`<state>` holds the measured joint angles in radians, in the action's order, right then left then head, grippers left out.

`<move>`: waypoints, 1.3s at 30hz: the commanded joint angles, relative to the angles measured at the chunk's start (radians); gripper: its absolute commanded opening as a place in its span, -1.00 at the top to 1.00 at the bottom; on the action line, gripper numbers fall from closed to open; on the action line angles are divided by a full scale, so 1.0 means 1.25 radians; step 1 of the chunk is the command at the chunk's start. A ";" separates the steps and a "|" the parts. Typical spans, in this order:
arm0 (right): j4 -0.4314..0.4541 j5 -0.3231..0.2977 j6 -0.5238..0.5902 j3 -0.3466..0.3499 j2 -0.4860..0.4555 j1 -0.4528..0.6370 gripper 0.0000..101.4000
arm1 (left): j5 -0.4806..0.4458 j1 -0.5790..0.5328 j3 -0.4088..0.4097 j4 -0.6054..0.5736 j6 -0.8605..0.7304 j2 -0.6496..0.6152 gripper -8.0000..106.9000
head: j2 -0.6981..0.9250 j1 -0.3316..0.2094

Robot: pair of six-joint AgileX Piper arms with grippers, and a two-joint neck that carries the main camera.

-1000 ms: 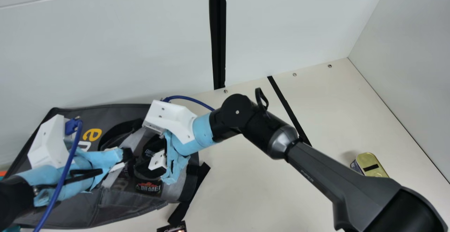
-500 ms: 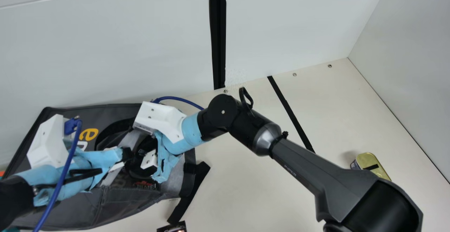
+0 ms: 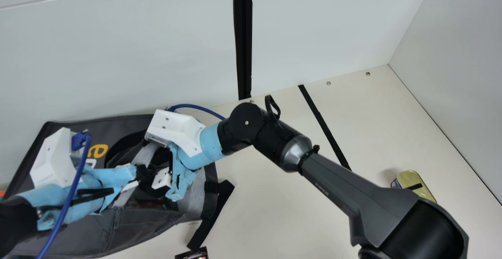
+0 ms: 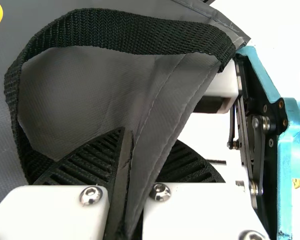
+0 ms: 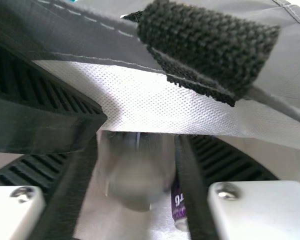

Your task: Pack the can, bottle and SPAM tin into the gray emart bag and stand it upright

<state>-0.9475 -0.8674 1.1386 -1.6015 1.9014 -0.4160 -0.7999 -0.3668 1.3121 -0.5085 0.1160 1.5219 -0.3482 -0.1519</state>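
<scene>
Fingers come in two pairs. Those of the left gripper (image 4: 135,155) are pressed together on a fold of fabric; those of the right gripper (image 5: 135,165) are parted by the width of a blurred, rounded thing (image 5: 137,175) and are opening to let it go.

Largest is the gray emart bag (image 3: 84,233), lying slumped on the tabletop (image 3: 282,216) under both pairs, its rim (image 4: 165,112) caught between the left fingers. That grip probably keeps the mouth from sagging shut while the right fingers put their load inside. A black handle loop (image 4: 125,30) arches just past the left fingertips and could snag as the arms part.

The rounded thing may be the bottle or the can; I cannot tell which. Its grip is loosening, sensible once it is well inside.

Well apart from both pairs, out beyond the right fingers, the SPAM tin (image 3: 415,180) sits gold lid up on the tabletop, so packing is likely only partway done. Smallest, a purple-labelled thing (image 5: 178,204) shows just beside the right fingers; what it is, I cannot tell.
</scene>
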 commanded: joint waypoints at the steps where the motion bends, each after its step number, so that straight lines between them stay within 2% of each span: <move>1: 0.003 -0.004 0.002 0.001 -0.002 0.002 -0.52 | 0.000 0.000 0.000 0.000 0.000 0.000 1.00 | -0.001 -0.018; 7: 0.004 -0.009 0.004 0.010 -0.014 0.008 -0.87 | -0.002 0.000 0.000 0.000 0.000 0.000 1.00 | -0.001 -0.018; 21: -0.013 -0.057 0.046 0.081 -0.110 0.060 -0.87 | -0.002 0.000 0.000 0.000 0.000 0.000 1.00 | -0.001 -0.018; 39: -0.031 -0.184 0.125 0.186 -0.257 0.211 -0.87 | -0.002 0.000 0.000 0.000 0.000 0.000 1.00 | -0.001 -0.018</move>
<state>-0.9833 -1.0850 1.2918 -1.3712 1.5886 -0.1687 -0.8018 -0.3668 1.3121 -0.5085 0.1160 1.5219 -0.3482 -0.1519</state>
